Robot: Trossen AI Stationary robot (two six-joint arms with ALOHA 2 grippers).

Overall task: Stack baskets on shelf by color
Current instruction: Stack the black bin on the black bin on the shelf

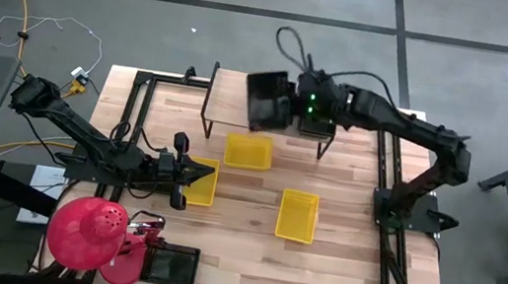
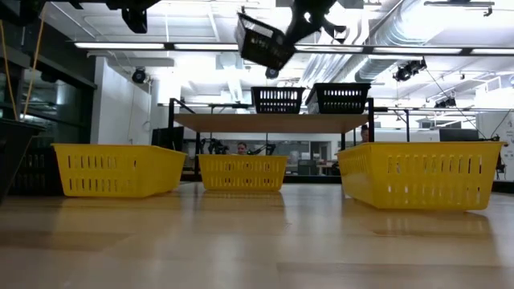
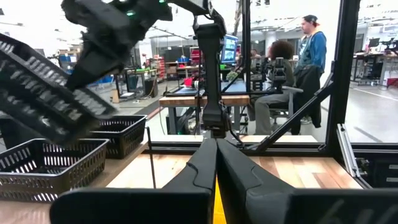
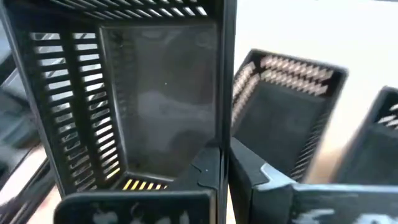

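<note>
My right gripper [image 1: 289, 105] is shut on a black basket [image 1: 265, 99] and holds it tilted in the air above the shelf [image 2: 273, 122]. Two more black baskets [image 2: 277, 99] [image 2: 341, 97] stand side by side on the shelf's plank. Three yellow baskets [image 1: 248, 149] [image 1: 296, 215] [image 1: 203, 187] rest on their bottoms on the tabletop in front of the shelf. My left gripper [image 3: 216, 163] is shut and level at the table's left, high over the left yellow basket, touching nothing. My right gripper pinches one side wall of the black basket at its rim [image 4: 224, 124], one finger [image 4: 202, 177] inside the basket and the other outside. The fingers slant down from the table's right. The basket is lifted clear and tilted, above the shelf's middle.
A pink-red round object [image 1: 87, 228] and a dark flat box [image 1: 169, 265] sit at the near left corner. Black frame posts [image 1: 389, 171] line the table's sides. People sit and stand in the room beyond [image 3: 311, 43]. Bare wood [image 1: 355, 276] shows at the near right.
</note>
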